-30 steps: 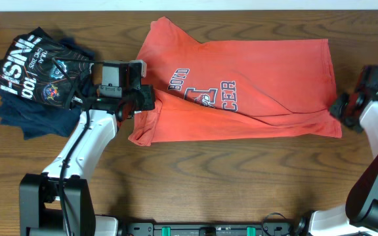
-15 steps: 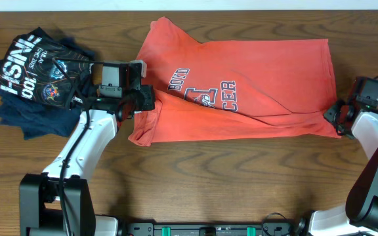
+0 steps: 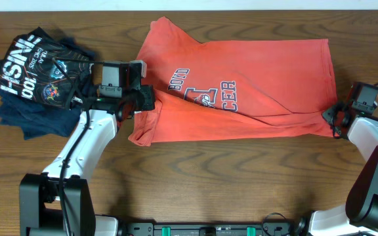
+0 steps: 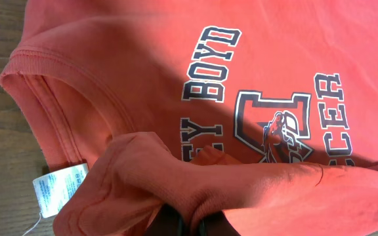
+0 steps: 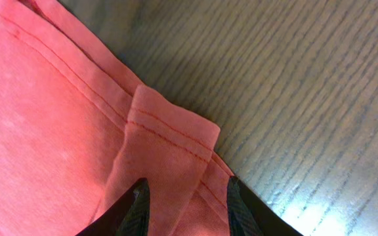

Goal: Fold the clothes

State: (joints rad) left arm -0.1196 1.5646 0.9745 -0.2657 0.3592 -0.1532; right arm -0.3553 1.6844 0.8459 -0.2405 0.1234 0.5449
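The left gripper (image 4: 188, 226) is clamping a bunched fold of the red-orange short-sleeved cotton T-shirt (image 3: 261, 72). Its jaws are pressing together on the cloth near the collar, where a small white fabric tag (image 4: 58, 190) is sticking out beside the neck seam. The right gripper (image 5: 185, 203) is standing with its jaws partly apart, straddling the folded hem corner at the shirt's right lower edge without visibly pinching it. Between the two grippers, the T-shirt is lying spread across the middle of the brown wooden table (image 3: 241, 177), creasing diagonally, with its white-and-dark lettered chest print (image 3: 202, 92) facing up. A heap of dark navy shirts with white lettering (image 3: 31, 72) is sitting at the table's left end, just beside the left arm.
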